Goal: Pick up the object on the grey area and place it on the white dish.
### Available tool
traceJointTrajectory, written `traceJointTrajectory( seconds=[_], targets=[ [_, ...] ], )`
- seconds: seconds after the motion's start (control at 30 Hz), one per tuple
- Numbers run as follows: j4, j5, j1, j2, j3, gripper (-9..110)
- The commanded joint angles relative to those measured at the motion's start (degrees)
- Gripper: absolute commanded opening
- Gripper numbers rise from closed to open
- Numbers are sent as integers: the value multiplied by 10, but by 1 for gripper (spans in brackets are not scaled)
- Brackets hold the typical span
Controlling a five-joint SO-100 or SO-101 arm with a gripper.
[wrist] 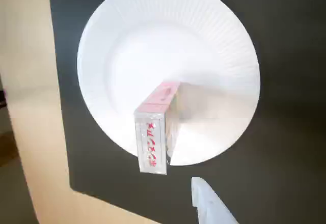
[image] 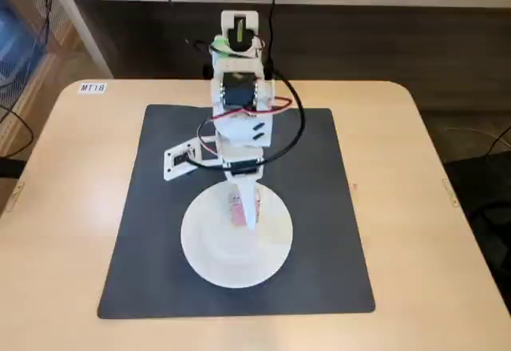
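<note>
The pink box (image: 237, 208) with its white label strip sits over the white dish (image: 209, 247), which lies on the dark grey mat (image: 144, 231). In the wrist view the box (wrist: 152, 140) stands tilted over the dish (wrist: 153, 46), clear of the one white finger (wrist: 214, 122) in view. That finger (wrist: 211, 203) is apart from the box, with a strip of dark mat (wrist: 285, 173) showing between them. My gripper (image: 243, 217) is open around the box, above the part of the dish nearer the arm's base.
The mat lies on a beige tabletop (image: 64, 207) with rounded far corners. A white camera bracket (image: 180, 159) sticks out left of the arm. Cables trail from the arm's base (image: 239, 40) to a desk behind.
</note>
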Motion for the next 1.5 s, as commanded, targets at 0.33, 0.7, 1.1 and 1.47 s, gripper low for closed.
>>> traceJointTrajectory(
  seconds=[0.33, 0.7, 1.1, 1.47],
  targets=[
    [-141, 69, 15, 351, 265, 25],
    [-432, 97, 24, 735, 778, 0],
    [-507, 83, 36, 990, 1111, 0],
    [-488, 71, 34, 1116, 1252, 0]
  ],
)
